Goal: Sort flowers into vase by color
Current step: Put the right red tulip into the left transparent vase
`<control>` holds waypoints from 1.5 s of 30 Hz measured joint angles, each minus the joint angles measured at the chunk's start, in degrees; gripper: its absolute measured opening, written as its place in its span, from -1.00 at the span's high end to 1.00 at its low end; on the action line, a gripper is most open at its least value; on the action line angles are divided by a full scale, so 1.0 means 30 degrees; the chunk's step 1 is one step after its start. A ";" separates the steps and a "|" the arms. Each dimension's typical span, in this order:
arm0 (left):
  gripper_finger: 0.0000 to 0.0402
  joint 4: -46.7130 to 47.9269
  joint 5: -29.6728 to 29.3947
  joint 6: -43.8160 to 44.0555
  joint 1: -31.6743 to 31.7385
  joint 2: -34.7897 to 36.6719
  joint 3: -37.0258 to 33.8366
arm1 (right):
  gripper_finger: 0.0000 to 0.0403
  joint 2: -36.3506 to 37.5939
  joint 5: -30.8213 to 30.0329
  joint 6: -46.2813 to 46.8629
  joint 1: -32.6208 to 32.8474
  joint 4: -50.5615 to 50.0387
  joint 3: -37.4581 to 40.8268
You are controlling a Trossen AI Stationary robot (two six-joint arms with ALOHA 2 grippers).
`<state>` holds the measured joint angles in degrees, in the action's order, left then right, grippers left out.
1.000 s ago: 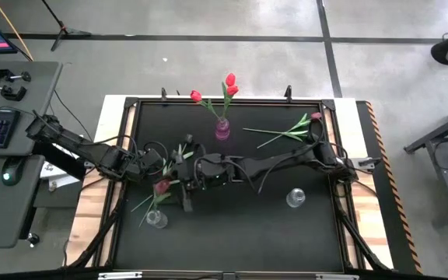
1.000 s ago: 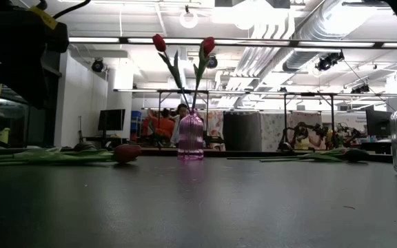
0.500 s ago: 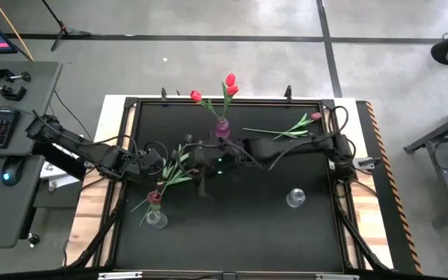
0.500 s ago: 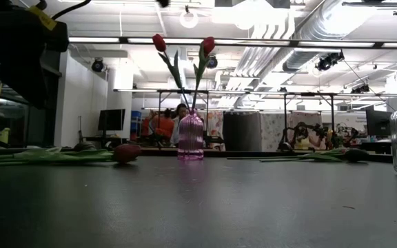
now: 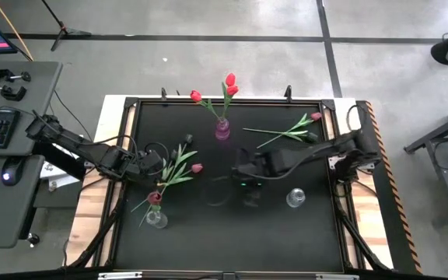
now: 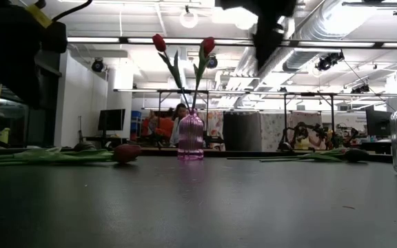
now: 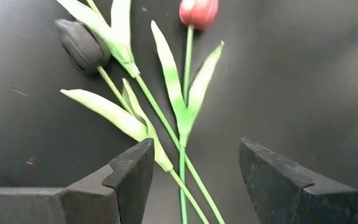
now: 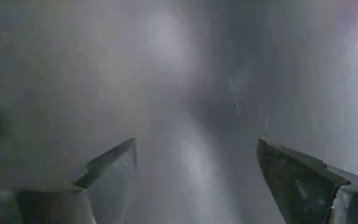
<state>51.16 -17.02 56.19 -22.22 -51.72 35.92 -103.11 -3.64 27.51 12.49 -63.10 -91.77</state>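
Note:
My left gripper (image 7: 194, 174) is open, low over the table's left part (image 5: 160, 167), its fingers standing on either side of green stems without touching them. Ahead of it lie a pink tulip (image 7: 199, 11) and a dark tulip (image 7: 82, 43), flat on the mat. A red tulip (image 5: 154, 197) stands in the clear vase (image 5: 155, 219) near the left. The pink vase (image 5: 222, 130) holds three red tulips (image 6: 158, 43). Two more tulips (image 5: 286, 131) lie at far right. My right gripper (image 5: 249, 198) is open above mid-table and holds nothing (image 8: 197, 180).
A second clear vase (image 5: 295, 198) stands right of centre, close to my right arm. The black mat (image 5: 208, 241) has a raised frame around it. A desk with keyboard and mouse (image 5: 6, 175) sits beyond the left edge. People show far behind in the low view.
My right arm has drawn back from beside the left clear vase, first toward the far edge, then toward the table's right, and now hangs over mid-table. The red tulip's head by that vase has shifted a little toward the near edge and now stays put.

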 joint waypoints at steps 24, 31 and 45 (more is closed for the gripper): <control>-0.08 -0.2012 0.0364 -0.0795 0.0954 0.0000 0.0007 | -0.21 0.9954 -0.6891 1.7499 -1.6966 0.8071 1.5915; -0.08 -0.2012 0.0373 0.0226 0.0954 0.0003 0.0007 | -0.20 0.8615 -0.4959 1.7138 -1.9278 0.9201 1.6221; -0.08 -0.1995 0.0364 0.0059 0.0954 0.0006 0.0007 | -0.20 0.4582 -0.4003 1.9533 -1.9962 1.0974 1.6178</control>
<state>45.17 -15.93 56.36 -19.35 -51.71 35.94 -89.36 -15.65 86.11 -47.39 -30.18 -43.24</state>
